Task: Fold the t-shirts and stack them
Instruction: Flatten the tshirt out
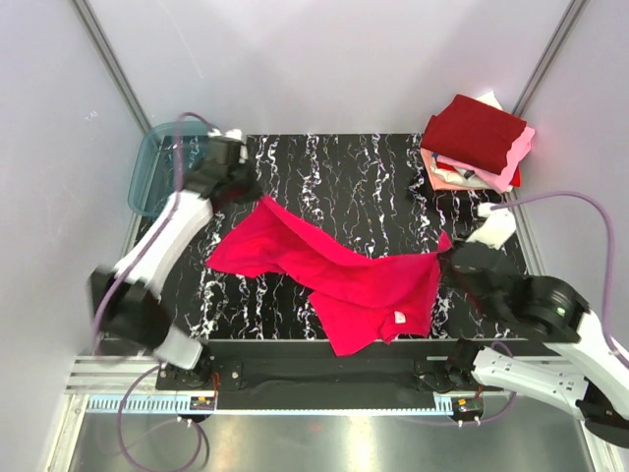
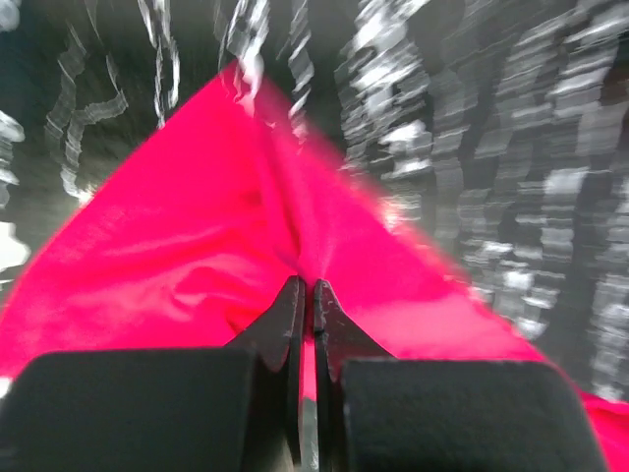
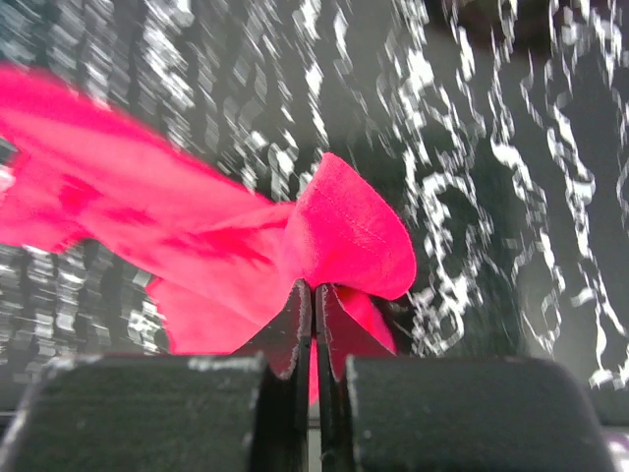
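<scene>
The bright pinkish-red t-shirt (image 1: 334, 270) hangs slack between my two grippers over the black marbled table (image 1: 354, 177), its lower part drooping to the front edge. My left gripper (image 1: 254, 194) is shut on the shirt's far left corner; in the left wrist view cloth (image 2: 197, 226) is pinched between the jaws at my gripper (image 2: 306, 287). My right gripper (image 1: 450, 251) is shut on the shirt's right corner; cloth (image 3: 344, 231) bunches above the closed jaws at my gripper (image 3: 314, 290). A stack of folded shirts (image 1: 477, 143), dark maroon on top of pink, salmon and white, lies at the back right.
A translucent blue-grey plastic tub (image 1: 152, 167) stands on the table's back left corner. Grey walls and metal frame posts enclose the table. A metal rail with the arm bases runs along the near edge (image 1: 324, 379).
</scene>
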